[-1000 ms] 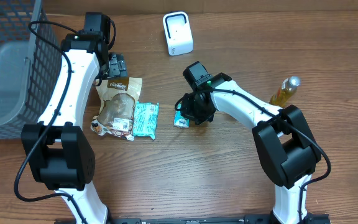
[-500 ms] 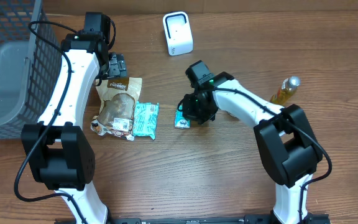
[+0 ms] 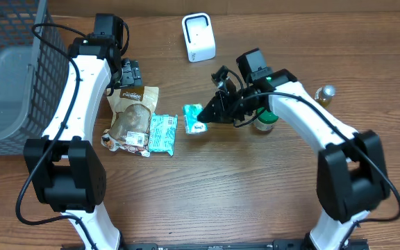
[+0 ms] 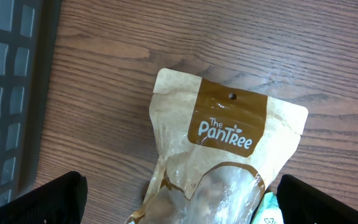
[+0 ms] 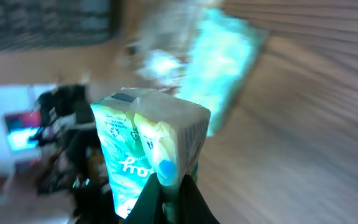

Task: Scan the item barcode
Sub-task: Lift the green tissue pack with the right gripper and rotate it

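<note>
Right pincer (image 3: 211, 112) is clamped tight on the little teal packet (image 3: 194, 118), holding it up over the middle of the counter (image 3: 207, 201), so I'd say the pickup part is done. The white scanner (image 3: 198, 37) sits by the far edge, well apart, so showing it the barcode is what's left imo. Left pincer (image 3: 130, 72) hangs wide open and empty over the brown snack pouch (image 4: 229, 130) toward the left edge.
</note>
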{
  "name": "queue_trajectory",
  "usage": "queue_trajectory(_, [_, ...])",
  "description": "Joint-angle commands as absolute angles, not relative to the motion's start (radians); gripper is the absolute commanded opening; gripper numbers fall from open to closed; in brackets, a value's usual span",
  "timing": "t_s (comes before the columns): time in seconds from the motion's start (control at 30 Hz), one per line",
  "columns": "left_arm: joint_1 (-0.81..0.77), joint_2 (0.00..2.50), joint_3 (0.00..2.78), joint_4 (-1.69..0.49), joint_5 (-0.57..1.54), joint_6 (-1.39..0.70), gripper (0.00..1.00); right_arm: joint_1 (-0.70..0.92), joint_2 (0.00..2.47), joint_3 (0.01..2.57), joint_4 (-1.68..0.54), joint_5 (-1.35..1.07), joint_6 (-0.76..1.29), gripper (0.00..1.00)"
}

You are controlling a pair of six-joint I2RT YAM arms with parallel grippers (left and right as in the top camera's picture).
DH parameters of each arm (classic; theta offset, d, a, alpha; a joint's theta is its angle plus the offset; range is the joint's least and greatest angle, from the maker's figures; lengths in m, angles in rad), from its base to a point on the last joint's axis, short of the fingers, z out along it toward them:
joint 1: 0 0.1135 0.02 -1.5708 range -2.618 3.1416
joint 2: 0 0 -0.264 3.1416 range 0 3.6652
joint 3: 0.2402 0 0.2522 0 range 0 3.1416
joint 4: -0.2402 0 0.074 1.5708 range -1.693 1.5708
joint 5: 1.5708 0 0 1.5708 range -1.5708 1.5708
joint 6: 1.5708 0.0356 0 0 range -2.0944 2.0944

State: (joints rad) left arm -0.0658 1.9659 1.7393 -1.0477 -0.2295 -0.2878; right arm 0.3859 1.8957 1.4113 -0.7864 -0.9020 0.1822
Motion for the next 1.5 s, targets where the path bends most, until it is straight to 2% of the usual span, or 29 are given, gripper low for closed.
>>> queue_trajectory(0.0, [-0.072, 1.962, 1.751, -1.046, -0.243, -0.288, 0.99, 0.384, 1.834, 1.407, -0.785, -1.053, 0.088, 0.04])
queue_trajectory(0.27, [-0.072, 1.962, 1.751, -1.046, -0.243, -0.288, 1.0, 0.378, 1.786, 1.407, -0.786, -1.257, -0.002, 0.04])
queue_trajectory(0.6, [-0.072, 1.962, 1.751, -1.046, -0.243, -0.288, 1.0, 0.357, 1.76, 1.407, -0.795, -1.402, -0.009, 0.04])
queue_trajectory(1.47, [-0.072, 1.962, 1.751, -1.046, -0.243, -0.288, 1.0, 0.359, 1.76, 1.407, -0.823, -1.407, -0.009, 0.04])
